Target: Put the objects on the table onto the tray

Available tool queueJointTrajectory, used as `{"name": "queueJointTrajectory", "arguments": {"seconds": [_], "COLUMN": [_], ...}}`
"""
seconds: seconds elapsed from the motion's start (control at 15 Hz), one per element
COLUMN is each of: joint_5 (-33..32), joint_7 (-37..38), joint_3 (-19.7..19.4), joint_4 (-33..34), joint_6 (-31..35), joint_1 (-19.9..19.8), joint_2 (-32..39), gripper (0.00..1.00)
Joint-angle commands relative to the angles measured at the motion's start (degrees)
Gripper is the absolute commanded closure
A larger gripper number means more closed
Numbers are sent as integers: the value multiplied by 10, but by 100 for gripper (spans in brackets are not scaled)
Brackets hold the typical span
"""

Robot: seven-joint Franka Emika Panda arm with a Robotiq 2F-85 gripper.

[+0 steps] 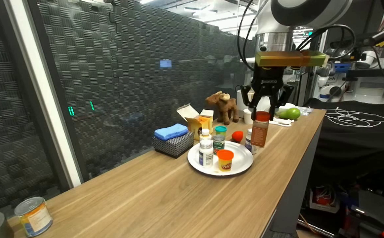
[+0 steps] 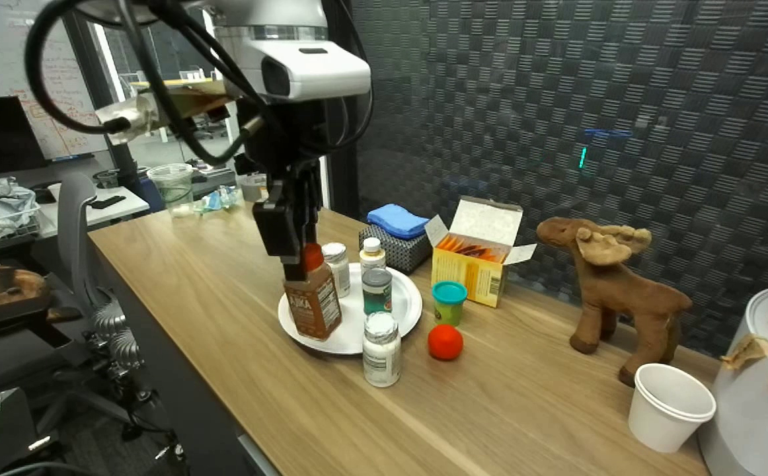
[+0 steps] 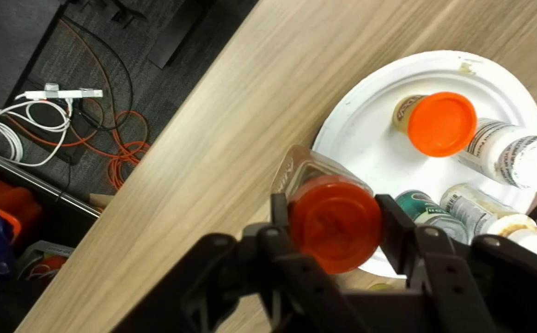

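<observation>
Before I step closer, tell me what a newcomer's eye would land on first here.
Probably the red-capped brown bottle, held by the pincer clear of the table near the white plate. Next, perhaps, the orange-lidded Play-Doh tub sitting on that plate. Then the antlered brown plush toy, standing between the open yellow box and the white cups.
</observation>
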Motion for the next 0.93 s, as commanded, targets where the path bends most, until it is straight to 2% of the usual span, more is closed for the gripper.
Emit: {"name": "queueJointTrajectory", "arguments": {"seconds": [0.0, 0.33, 0.87], "joint_5": [11, 23, 80], "joint_7": [2, -7, -35], "joint_3": [3, -2, -1], "joint_4": [61, 112, 178], "joint_6": [-15, -7, -22], "joint_1": [5, 14, 28], "joint_2": [48, 114, 197], "gripper": [76, 76, 76]}}
